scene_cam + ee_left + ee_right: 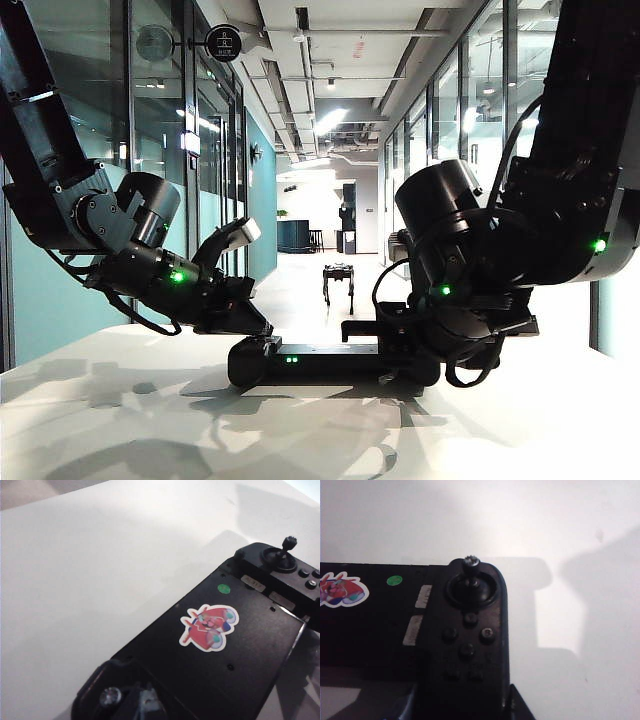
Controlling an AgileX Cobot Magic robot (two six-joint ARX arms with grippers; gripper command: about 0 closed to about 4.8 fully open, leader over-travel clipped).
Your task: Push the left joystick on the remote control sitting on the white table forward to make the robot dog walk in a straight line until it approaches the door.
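The black remote control (320, 360) lies on the white table (120, 400). Its top bears a red sticker (207, 626). My left gripper (142, 705) comes down on the left end (255, 328), shut, its tip right beside the silver-tipped left joystick (110, 696). My right gripper (465, 710) is at the right end (400, 350), shut on the remote control's (370, 630) handle with one finger on each side. The right-hand thumbstick (471, 562) stands upright and untouched. The robot dog (338, 280) stands far down the corridor. I cannot pick out the door.
Glass walls line both sides of the corridor (300, 290) behind the table. Both arms (60, 190) (560, 200) reach in from the sides over the table. Bare white tabletop (75, 580) surrounds the controller.
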